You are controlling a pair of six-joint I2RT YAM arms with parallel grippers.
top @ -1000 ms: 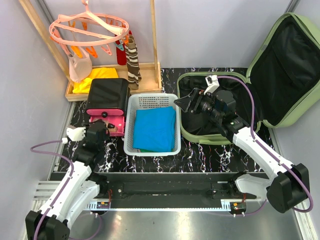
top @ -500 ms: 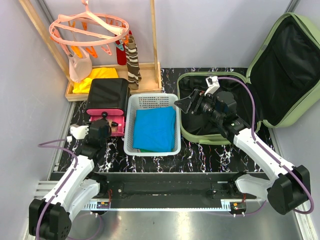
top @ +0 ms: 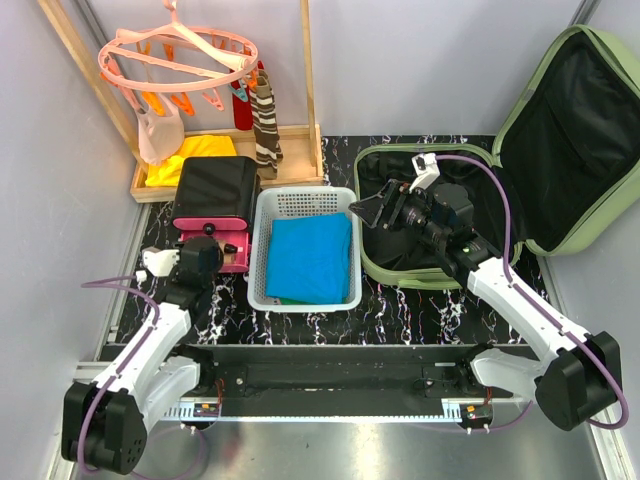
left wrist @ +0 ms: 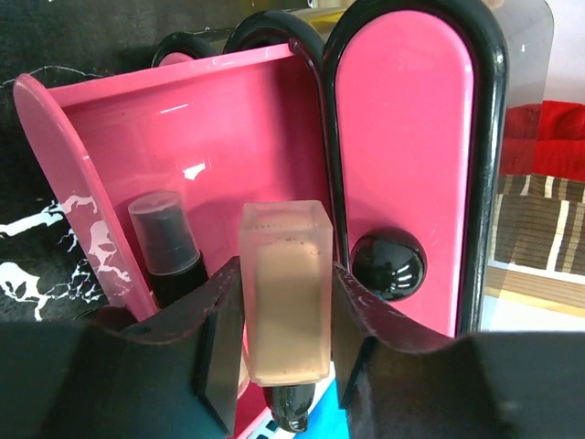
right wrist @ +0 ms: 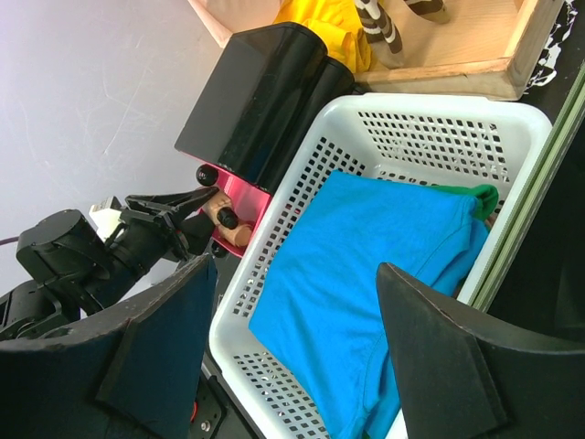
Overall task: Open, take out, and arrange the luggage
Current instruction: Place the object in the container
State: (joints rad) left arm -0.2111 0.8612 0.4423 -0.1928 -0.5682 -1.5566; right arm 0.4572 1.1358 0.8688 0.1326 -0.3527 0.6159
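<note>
The luggage [top: 575,130], a light-green hard-shell suitcase, fills the right side of the overhead view. It lies open on a black marbled table [top: 400,302]. Its lid leans back toward the upper right corner and shows black lining.

In the upper left stands a wooden rack [top: 290,150] with a round pink clip hanger [top: 180,55] at its top and a yellow cloth [top: 195,155] on its base.

At the centre sits a white perforated basket [top: 305,198] holding a folded blue cloth [top: 310,255]. Just left of the basket, touching it, is a black and pink case [top: 215,195].

2 white arms reach up from the bottom edge. The right gripper [top: 370,208] hangs over the left edge of the suitcase base, beside the basket. In its wrist view the right gripper's [right wrist: 292,338] fingers are spread wide apart with nothing between them.

The left gripper [top: 205,252] is at the front of the pink case, at centre left. In its wrist view the left gripper [left wrist: 285,325] is clamped on a beige bottle [left wrist: 283,293] with a black cap. The beige bottle is held in front of the case's open pink tray, where 1 dark bottle [left wrist: 164,247] with a clear cap stands.
</note>
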